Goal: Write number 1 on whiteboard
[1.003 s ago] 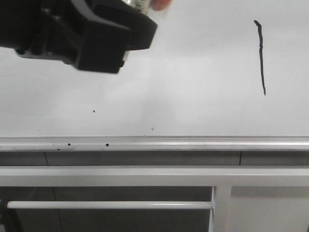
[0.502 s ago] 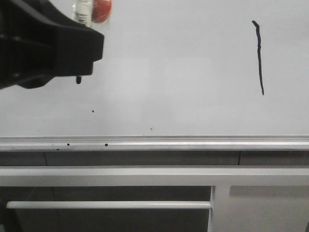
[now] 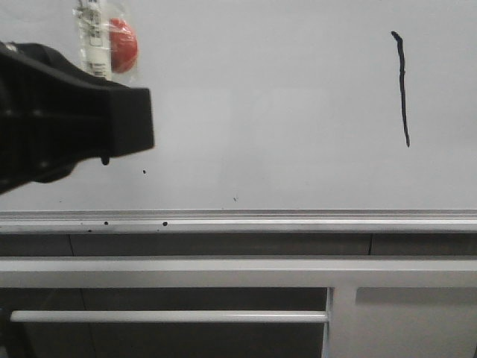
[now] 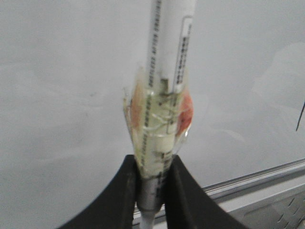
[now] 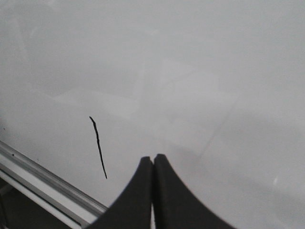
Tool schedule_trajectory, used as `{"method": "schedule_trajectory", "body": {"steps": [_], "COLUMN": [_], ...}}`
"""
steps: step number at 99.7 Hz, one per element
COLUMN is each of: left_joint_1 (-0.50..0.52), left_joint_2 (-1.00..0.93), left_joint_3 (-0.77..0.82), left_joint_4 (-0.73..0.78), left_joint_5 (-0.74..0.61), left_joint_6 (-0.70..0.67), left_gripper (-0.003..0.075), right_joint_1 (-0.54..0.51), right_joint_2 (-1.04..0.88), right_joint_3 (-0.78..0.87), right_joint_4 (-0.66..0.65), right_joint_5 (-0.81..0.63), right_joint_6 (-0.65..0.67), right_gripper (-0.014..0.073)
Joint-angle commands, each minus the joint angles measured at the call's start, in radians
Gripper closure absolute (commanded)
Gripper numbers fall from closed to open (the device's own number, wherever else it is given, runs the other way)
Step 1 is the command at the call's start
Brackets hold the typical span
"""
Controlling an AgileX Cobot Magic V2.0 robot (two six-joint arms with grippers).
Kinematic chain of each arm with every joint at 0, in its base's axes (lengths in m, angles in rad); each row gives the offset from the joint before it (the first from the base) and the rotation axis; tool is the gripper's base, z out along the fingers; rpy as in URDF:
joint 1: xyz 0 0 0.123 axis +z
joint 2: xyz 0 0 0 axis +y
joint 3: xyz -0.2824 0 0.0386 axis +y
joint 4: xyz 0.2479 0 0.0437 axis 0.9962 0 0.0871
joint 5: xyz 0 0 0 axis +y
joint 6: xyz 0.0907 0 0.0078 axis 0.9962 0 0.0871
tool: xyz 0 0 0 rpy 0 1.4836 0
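Observation:
The number 1 [image 3: 402,86] is a thin black wavy stroke with a small hook on top, at the upper right of the whiteboard [image 3: 261,112]. It also shows in the right wrist view [image 5: 98,147]. My left gripper [image 4: 152,164] is shut on a white marker [image 4: 164,95] wrapped in clear tape with red patches. In the front view the left gripper [image 3: 67,123] is at the left, far from the stroke, with the marker [image 3: 95,45] sticking up and a dark tip below. My right gripper [image 5: 152,160] is shut and empty, out of the front view.
A silver aluminium rail [image 3: 238,220] runs along the whiteboard's lower edge. Below it are white bars [image 3: 171,316] and panels [image 3: 410,321]. Small dark specks [image 3: 144,172] dot the board low on the left.
My left gripper with the marker has moved left and down across the board. The stroke is unchanged.

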Motion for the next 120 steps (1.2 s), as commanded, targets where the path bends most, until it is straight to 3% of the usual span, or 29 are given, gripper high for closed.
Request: {"method": "schedule_trajectory", "body": {"steps": [1,17,53,75,120], "left_joint_1": [-0.01,-0.01,-0.007,0.044,0.114], "left_joint_2": [0.044,0.135,0.201,0.226,0.226], "left_joint_3": [-0.02,-0.02,-0.02,-0.02,-0.02], "left_joint_4": [0.09,0.132,0.118,0.105,0.157], "left_joint_5": [-0.125,-0.166,-0.233,-0.2,-0.179], "left_joint_6": [-0.096,-0.189,-0.217,-0.302,-0.322], "left_gripper": [0.0741,0.0741,0.0741,0.0741,0.0741], "right_joint_1": [0.0,0.0,0.0,0.0,0.0], "right_joint_2": [0.009,0.009,0.009,0.009,0.009], "right_joint_3": [-0.008,-0.007,0.0,0.0,0.0], "right_joint_4": [-0.077,-0.078,-0.082,-0.082,-0.084], "right_joint_5": [-0.048,-0.035,-0.034,-0.034,-0.034], "right_joint_6": [0.014,0.014,0.014,0.014,0.014], "right_gripper": [0.0657,0.0657,0.0657,0.0657,0.0657]}}
